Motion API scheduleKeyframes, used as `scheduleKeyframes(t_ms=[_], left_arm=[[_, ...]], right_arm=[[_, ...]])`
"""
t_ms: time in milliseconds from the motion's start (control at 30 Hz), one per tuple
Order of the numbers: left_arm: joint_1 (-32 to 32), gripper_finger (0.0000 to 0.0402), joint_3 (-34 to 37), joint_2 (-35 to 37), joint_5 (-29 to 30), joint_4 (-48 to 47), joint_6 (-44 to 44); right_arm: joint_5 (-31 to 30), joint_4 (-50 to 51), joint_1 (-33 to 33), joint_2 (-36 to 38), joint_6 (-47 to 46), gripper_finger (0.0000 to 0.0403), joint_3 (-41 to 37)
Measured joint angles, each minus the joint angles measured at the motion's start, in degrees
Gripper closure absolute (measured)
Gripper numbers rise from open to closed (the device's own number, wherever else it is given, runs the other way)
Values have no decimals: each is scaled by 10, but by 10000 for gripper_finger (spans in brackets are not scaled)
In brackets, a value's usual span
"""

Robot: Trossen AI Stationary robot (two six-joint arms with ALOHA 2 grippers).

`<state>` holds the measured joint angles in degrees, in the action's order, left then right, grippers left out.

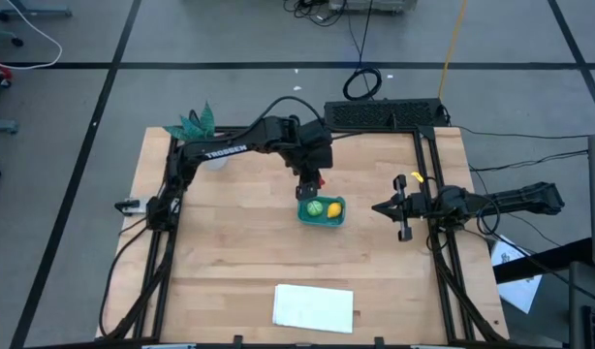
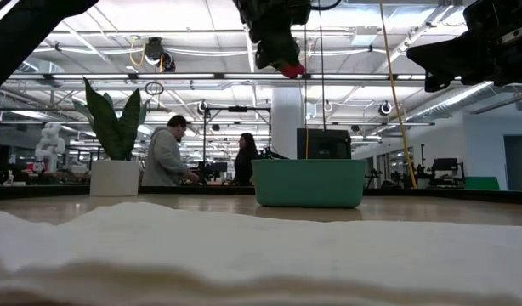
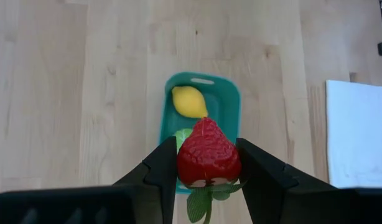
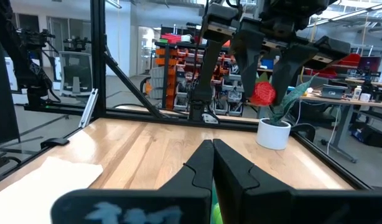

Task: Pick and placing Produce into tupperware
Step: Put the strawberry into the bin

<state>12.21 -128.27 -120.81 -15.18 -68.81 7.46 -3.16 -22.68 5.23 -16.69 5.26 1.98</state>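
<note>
Three toy fruits: one red strawberry (image 3: 208, 157), one yellow lemon (image 3: 189, 101), one light-green round fruit (image 1: 315, 207). One teal tub (image 1: 336, 217). One white sheet (image 1: 314, 306) near the tabletop's front edge. One potted plant (image 2: 115, 136) at the far left. Two people (image 2: 166, 153) in the room behind.

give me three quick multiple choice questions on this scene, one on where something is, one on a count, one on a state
1. Where is the strawberry?
A. in the left gripper, above the tub
B. on the white sheet
C. beside the plant pot

2. How many fruits lie in the tub?
A. none
B. two
C. four

3. How are the right gripper fingers?
A. wide open
B. shut on a lemon
C. shut, holding nothing

Answers:
1 A: the left wrist view shows it pinched between the fingers over the tub.
2 B: the lemon and the green fruit are inside.
3 C: the right wrist view shows the fingers pressed together, empty.
</note>
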Motion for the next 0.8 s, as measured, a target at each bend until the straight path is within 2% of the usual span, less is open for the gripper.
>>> scheduleKeyframes(t_ms=[400,800], left_arm=[[0,268,16,1,1,13,10],[-1,268,107,0,1,61,25]], right_arm=[[0,0,0,0,0,403,0],[0,7,0,0,-1,403,0]])
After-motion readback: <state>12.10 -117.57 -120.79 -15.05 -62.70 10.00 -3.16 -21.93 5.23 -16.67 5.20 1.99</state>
